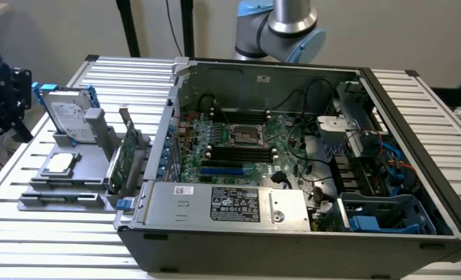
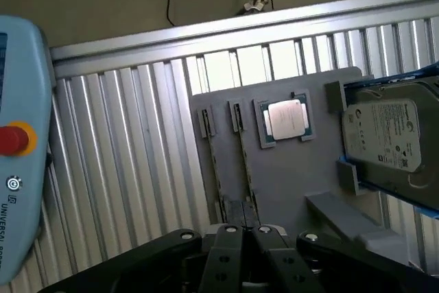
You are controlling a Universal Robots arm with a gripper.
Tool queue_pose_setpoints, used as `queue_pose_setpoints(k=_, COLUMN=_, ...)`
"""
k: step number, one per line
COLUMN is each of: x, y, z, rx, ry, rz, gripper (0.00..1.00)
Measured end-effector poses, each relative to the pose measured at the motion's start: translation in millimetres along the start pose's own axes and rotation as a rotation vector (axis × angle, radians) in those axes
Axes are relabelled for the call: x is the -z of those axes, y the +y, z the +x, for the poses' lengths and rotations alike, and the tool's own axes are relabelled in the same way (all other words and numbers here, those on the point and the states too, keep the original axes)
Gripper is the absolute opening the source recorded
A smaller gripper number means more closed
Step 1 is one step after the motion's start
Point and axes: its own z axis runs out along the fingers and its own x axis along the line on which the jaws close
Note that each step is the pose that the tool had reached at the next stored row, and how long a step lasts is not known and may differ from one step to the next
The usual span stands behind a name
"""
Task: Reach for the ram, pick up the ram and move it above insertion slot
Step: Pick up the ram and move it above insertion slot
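Observation:
My gripper (image 2: 243, 232) hangs above the grey parts holder (image 2: 288, 176), its two dark fingers (image 2: 225, 255) pressed together with nothing between them. Straight ahead of the fingertips run two narrow stick slots (image 2: 236, 162) in the holder, seen edge-on. I cannot tell whether a stick sits in either, so the ram is hidden from me. In the exterior view, part of the arm (image 1: 281, 26) stands behind the open computer case (image 1: 293, 233). The black memory slots (image 1: 234, 153) lie on the motherboard, above and below the processor socket.
On the holder (image 1: 67, 189) are a processor chip (image 2: 285, 118), a silver hard drive (image 2: 384, 132) in a blue frame and a green expansion card (image 1: 125, 157) standing by the case. A teach pendant (image 2: 24, 142) lies on the slatted table. Black gear (image 1: 1, 99) stands at the exterior view's left.

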Motion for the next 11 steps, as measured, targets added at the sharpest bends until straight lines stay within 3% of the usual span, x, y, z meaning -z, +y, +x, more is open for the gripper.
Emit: queue_pose_setpoints(k=11, x=-0.1, y=0.0, z=0.0, rx=0.192, ry=0.0004, rz=0.0096, gripper=0.11)
